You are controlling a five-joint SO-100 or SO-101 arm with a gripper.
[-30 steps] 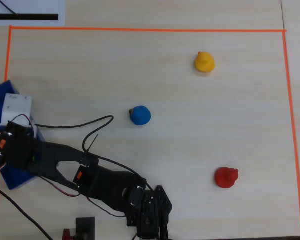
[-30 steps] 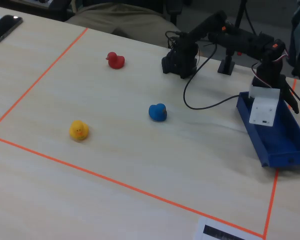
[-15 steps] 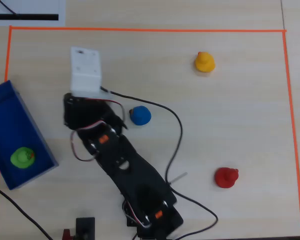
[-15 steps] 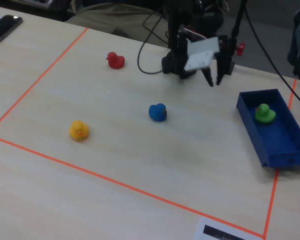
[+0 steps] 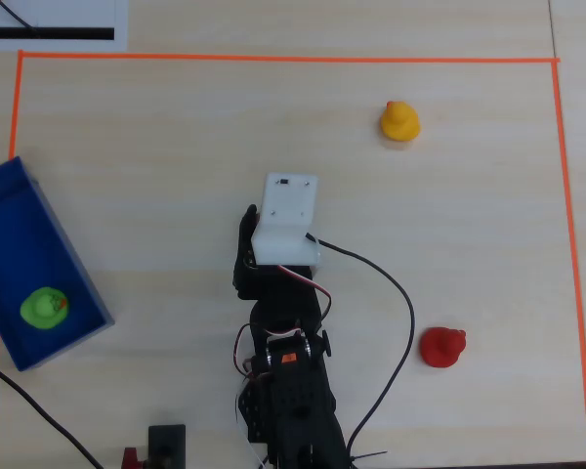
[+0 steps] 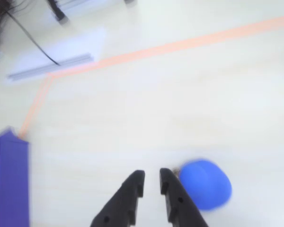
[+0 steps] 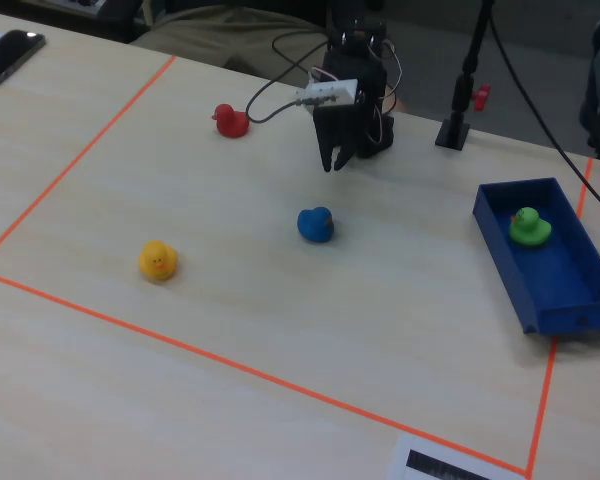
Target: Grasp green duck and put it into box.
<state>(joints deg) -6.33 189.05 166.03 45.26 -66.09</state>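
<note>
The green duck (image 5: 44, 308) (image 7: 528, 226) sits upright inside the blue box (image 5: 18, 233) (image 7: 570, 287), which lies at the left edge in the overhead view and at the right in the fixed view. My gripper (image 7: 333, 165) (image 6: 151, 176) hangs above the middle of the table, far from the box. Its jaws stand a narrow gap apart with only bare table between them. In the overhead view the white wrist mount (image 5: 286, 220) covers part of the gripper. The wrist view shows a corner of the box (image 6: 7, 182) at the lower left.
A blue duck (image 6: 203, 184) (image 7: 316, 224) lies just right of my fingertips in the wrist view. A yellow duck (image 5: 399, 121) (image 7: 158, 260) and a red duck (image 5: 441, 346) (image 7: 231, 120) stand apart on the table. Orange tape (image 5: 283, 59) frames the area.
The arm left the box and swung across to the table's middle, beside the blue duck. The green duck stayed in the box. The jaws have come closer together.
</note>
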